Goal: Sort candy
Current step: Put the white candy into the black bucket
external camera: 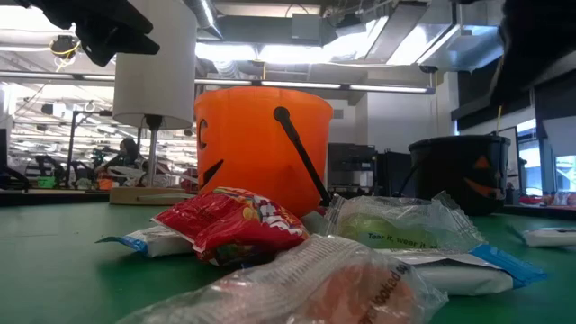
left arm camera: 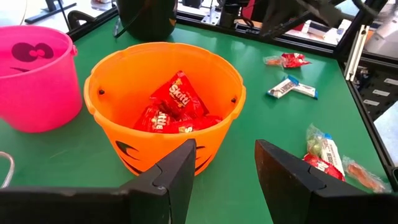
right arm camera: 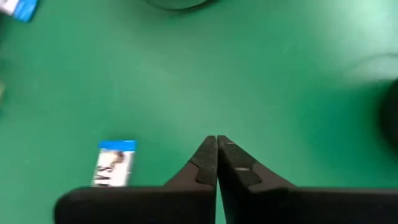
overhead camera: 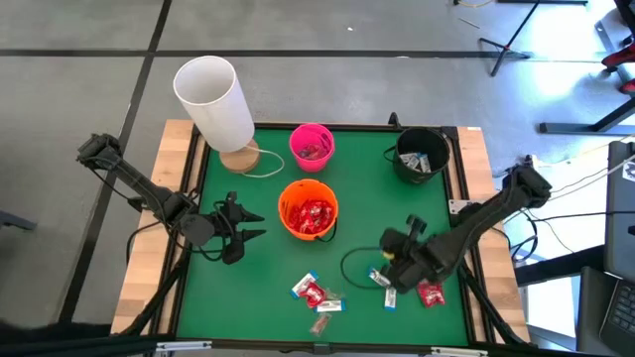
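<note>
- High view: Sorting is partly done. The orange bucket [overhead camera: 309, 210] holds several red candies, the pink bucket [overhead camera: 312, 144] holds a few, and the black bucket [overhead camera: 421, 156] holds pale wrapped pieces. Loose candy [overhead camera: 317, 297] remains on the green surface [overhead camera: 258, 288] near the front edge; a blue-and-white piece [overhead camera: 383, 281] and a red piece [overhead camera: 431, 294] lie beside the right gripper [overhead camera: 394, 264]. The left gripper [overhead camera: 243, 226] waits beside the orange bucket.
- Low view: A red pack [external camera: 236, 221], a clear greenish wrapper [external camera: 400, 225] and other wrapped pieces lie unsorted in front of the orange bucket.
- Left wrist view: The left gripper stands partly open and holds nothing. Red candy [left arm camera: 177, 102] sits inside the orange bucket; several more pieces lie loose on the surface.
- Right wrist view: The right gripper [right arm camera: 217, 155] is fully closed with nothing visible between its fingers [right arm camera: 239, 171]; the blue-and-white piece [right arm camera: 115, 163] lies beside it, apart from the tips.
- Judgement: the closure appears to have missed; roughly eight or nine pieces remain to sort.
</note>
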Tool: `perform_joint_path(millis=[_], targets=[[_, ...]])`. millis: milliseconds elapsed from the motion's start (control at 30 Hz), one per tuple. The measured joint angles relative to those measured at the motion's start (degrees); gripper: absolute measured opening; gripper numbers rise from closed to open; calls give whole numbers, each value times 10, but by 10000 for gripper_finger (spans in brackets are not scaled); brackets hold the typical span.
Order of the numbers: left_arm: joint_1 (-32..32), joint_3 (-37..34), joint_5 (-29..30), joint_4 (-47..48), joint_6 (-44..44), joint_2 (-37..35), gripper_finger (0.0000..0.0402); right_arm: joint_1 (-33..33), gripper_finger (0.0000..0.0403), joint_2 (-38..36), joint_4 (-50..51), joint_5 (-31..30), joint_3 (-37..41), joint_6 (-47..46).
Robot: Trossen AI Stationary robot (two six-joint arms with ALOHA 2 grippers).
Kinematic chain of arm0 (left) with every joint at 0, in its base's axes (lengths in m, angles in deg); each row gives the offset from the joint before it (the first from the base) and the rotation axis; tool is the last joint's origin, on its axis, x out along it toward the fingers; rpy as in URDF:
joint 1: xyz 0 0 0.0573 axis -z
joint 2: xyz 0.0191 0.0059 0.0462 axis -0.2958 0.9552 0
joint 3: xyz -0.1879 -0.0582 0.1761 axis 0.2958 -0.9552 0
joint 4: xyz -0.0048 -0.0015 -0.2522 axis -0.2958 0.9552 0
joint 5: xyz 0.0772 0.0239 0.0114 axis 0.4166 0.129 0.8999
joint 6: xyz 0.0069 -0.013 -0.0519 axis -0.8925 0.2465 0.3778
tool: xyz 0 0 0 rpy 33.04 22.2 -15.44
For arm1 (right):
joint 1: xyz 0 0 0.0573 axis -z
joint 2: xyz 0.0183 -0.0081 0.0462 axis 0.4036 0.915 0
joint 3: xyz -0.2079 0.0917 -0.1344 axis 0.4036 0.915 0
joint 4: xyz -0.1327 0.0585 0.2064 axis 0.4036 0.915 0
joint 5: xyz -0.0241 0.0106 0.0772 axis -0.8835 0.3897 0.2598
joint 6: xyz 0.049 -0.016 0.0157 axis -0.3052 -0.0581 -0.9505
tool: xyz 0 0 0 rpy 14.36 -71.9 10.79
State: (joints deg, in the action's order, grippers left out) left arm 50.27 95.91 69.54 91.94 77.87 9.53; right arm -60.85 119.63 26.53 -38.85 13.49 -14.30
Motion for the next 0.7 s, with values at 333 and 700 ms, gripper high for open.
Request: perform_joint_path(millis=[333, 700], targets=[[0, 0, 4, 0, 1, 0, 160, 38, 80, -19, -148, 144, 52, 63], [0, 0, 5, 0, 2, 0, 160, 37, 239, 79, -260, 234, 114, 53]])
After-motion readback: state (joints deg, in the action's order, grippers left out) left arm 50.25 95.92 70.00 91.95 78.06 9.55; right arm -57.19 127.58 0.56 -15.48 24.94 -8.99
